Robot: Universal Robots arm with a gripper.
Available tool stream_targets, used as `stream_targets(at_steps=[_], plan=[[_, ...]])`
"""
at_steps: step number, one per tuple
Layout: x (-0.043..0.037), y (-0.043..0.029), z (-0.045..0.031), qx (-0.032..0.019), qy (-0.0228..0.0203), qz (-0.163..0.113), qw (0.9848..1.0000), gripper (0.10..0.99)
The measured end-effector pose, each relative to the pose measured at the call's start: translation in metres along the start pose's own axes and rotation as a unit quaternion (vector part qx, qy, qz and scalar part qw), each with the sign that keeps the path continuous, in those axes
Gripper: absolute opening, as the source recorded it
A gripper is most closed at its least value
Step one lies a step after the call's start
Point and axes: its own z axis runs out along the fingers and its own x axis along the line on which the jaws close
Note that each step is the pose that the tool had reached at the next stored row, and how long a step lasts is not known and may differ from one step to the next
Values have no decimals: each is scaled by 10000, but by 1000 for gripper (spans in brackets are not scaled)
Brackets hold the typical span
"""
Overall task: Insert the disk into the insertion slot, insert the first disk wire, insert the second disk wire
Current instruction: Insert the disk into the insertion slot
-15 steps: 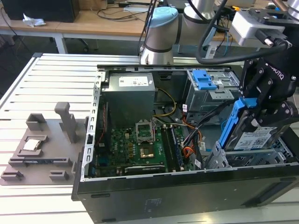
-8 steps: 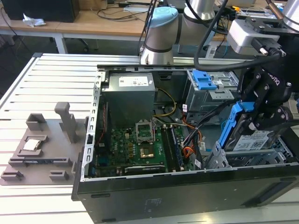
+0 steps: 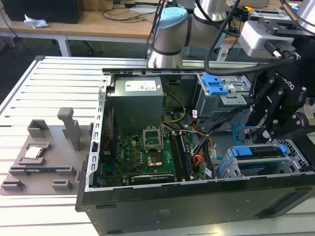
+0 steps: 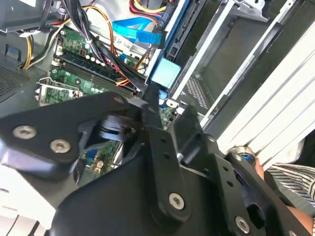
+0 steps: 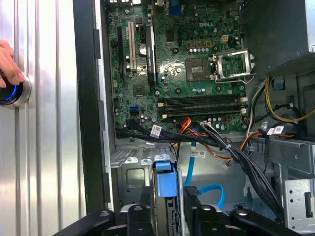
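Case: the computer case [image 3: 197, 196] lies on its side on the slatted table [image 3: 59, 83] with the side panel off; I judge this is so the arm can reach in from above
Slot: the insertion slot [image 3: 256, 168] sits in the case's near corner, at the exterior view's right, beside the motherboard [image 3: 142, 152]
Disk: the disk [image 3: 259, 151] lies inside the slot, its blue carrier running along the cage's upper edge; it looks seated to me, so I take the first step as done or nearly done
Gripper: the gripper [image 3: 266, 129] hangs just above the end of the disk that faces the motherboard, and in the first wrist view the carrier's blue end lines up with it; I read that as the end where the plugs go, which explains the position
Grip state: it is partly open, not clenched
Wires: a blue data cable [image 5: 209, 189] loops just beside the disk's end, and a black bundle [image 5: 236, 152] runs between the motherboard and the cage, close enough, I judge, for the plugs to reach; I cannot tell whether either one is plugged in
Other bay: the taller grey bay [image 3: 219, 101] with its blue latch [image 3: 214, 83] stands at the case's far corner, well apart from the disk
Person: a hand [image 5: 7, 61] rests on a round blue-lit button [image 5: 12, 91] on the table beside the case; I take it for a stop or enable control kept within reach
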Motion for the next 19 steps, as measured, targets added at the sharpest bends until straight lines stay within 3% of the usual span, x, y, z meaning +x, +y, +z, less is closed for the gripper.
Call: stream_targets(at_steps=[2,3,4,11,19], plan=[[0,0,1,0,0,0,10000,235],[0,0,1,0,0,0,10000,235],[0,0,2,0,0,0,10000,118],[0,-1,8,0,0,-1,10000,106],[-13,-216,16,-27,-1,-1,10000,106]])
